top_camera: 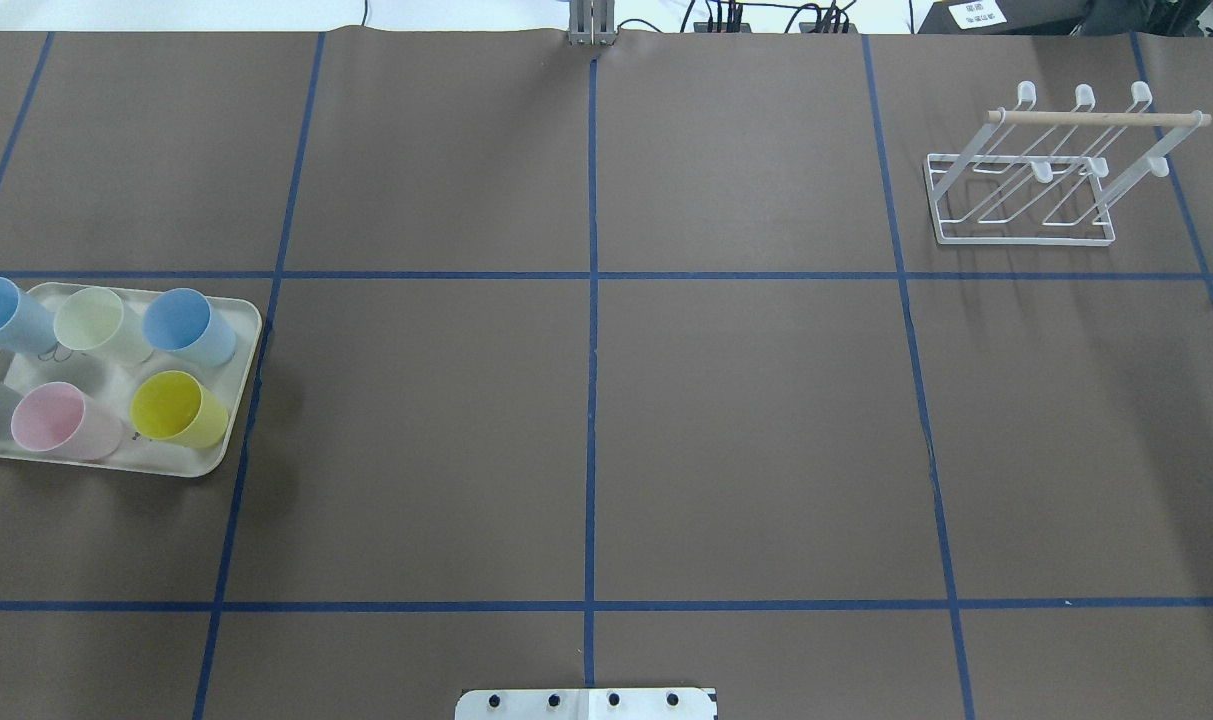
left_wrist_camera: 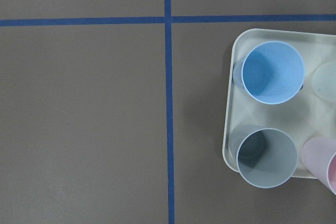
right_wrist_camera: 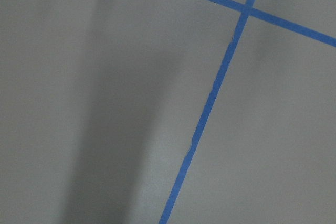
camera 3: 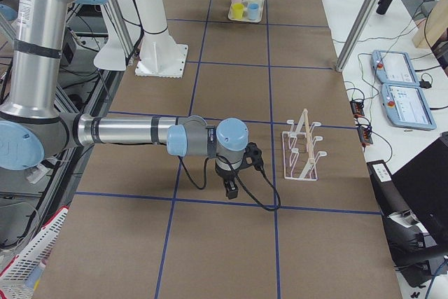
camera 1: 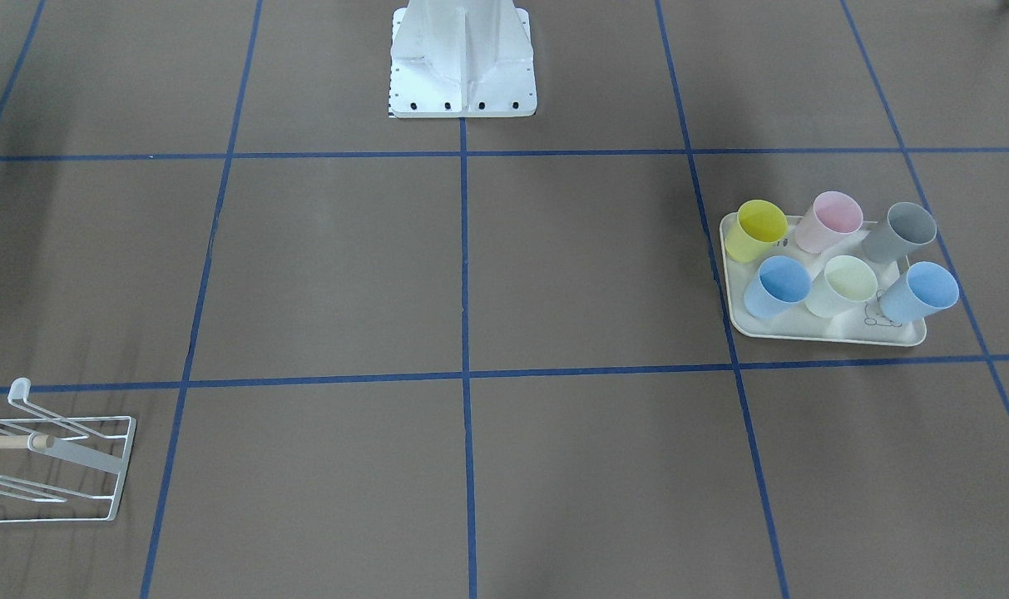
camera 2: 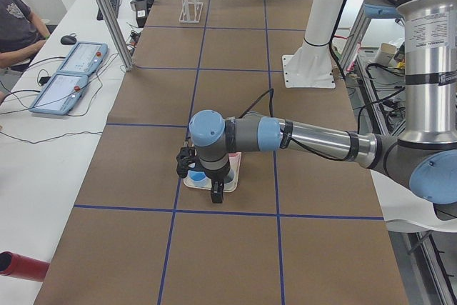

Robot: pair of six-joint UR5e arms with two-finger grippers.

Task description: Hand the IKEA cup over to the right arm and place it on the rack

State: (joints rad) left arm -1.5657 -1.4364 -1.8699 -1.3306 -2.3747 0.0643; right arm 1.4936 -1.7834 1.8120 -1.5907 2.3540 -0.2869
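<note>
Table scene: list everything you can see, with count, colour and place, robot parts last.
Tray: one, cream, table's left side.
Blue cups: two, tray's far row.
Pale green cup: one, between them.
Yellow cup, pink cup, grey cup: one each, near row.
Rack: one, white wire, wooden rod, far right.
Teach pendants: two, blue-grey, side bench.
Red cylinder: one, bench end.
Person: one, seated there.
Left gripper: black, above tray; opening unclear.
Right gripper: black, near rack; opening unclear.

Overhead and front cameras on opposite sides, both steeply down — tray and rack shared; wrist cameras seemingly close.
</note>
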